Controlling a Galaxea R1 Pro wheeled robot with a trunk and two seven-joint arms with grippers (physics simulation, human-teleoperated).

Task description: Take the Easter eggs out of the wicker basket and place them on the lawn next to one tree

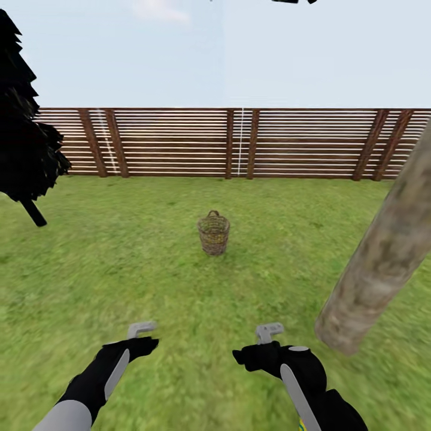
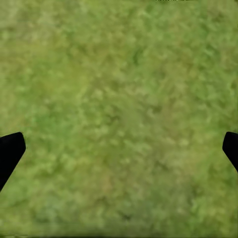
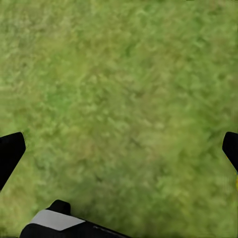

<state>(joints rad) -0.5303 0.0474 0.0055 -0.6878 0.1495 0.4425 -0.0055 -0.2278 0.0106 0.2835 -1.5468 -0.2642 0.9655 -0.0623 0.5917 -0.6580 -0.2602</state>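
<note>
Ahead on the lawn [image 1: 120,263] stands the basket [image 1: 214,233], well apart from both arms; I can't see eggs inside it. My left tool [image 2: 119,148] and right tool [image 3: 119,148] hang spread apart over bare grass. The tree trunk [image 1: 377,257] leans close on my right, and driving forward could clip it.

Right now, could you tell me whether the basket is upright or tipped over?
Upright: the basket stands on the lawn with its handle arched on top and its rim level.
</note>
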